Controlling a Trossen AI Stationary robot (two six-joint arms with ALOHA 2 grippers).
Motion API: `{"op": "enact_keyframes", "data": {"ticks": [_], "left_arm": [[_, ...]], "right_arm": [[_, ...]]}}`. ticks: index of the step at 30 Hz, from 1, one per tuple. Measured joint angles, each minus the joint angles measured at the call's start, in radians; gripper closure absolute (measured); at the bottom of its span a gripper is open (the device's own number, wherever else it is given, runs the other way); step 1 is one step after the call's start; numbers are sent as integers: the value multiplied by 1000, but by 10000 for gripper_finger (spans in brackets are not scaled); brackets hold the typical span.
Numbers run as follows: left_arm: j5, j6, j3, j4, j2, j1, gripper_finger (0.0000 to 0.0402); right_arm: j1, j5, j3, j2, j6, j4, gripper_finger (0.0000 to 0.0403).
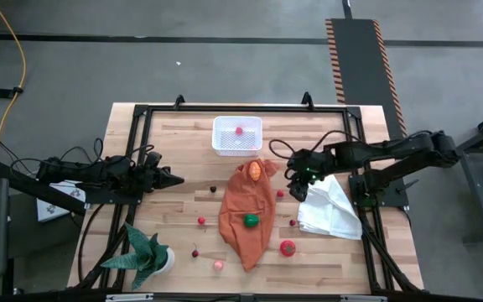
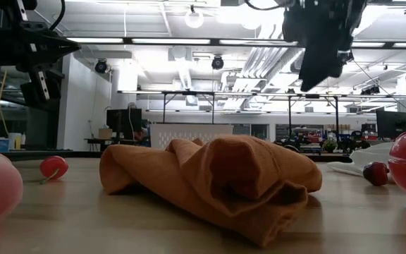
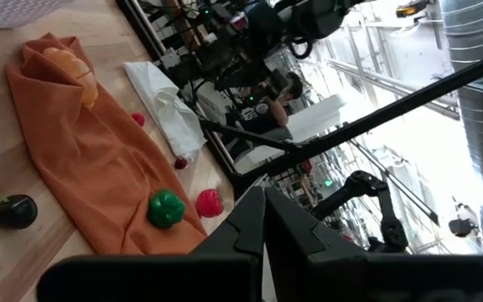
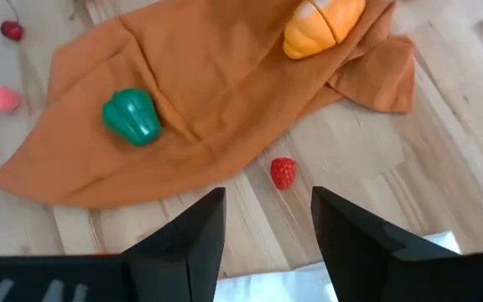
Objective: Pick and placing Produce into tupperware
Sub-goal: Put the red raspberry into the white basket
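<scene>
The white tub [image 1: 237, 144] stands at the far middle of the table with one red piece [image 1: 239, 130] in it. An orange piece [image 1: 256, 169] and a green one [image 1: 251, 221] lie on the orange cloth [image 1: 246, 226]. A small red strawberry [image 4: 283, 172] lies on the wood beside the cloth. My right gripper [image 4: 267, 214] is open and empty, hovering above that strawberry [image 1: 280, 194], well clear of the table in the low view [image 2: 323, 63]. My left gripper [image 1: 174, 179] is shut and empty, left of the cloth.
Loose pieces lie about: a dark cherry [image 1: 213, 189], small red ones [image 1: 201, 221] [image 1: 293, 222], a big red one [image 1: 288, 247], a pink one [image 1: 218, 265]. A white cloth [image 1: 329, 210] lies at the right and a potted plant [image 1: 145, 256] near left.
</scene>
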Motion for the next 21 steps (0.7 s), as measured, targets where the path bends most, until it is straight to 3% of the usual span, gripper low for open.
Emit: {"op": "enact_keyframes", "data": {"ticks": [5, 21], "left_arm": [[-1, -1, 0, 0, 0, 0, 401], [5, -25, 0, 1, 0, 0, 401]], "right_arm": [[0, 1, -38, 13, 29, 58, 236], [0, 6, -37, 228, 51, 84, 236]]}}
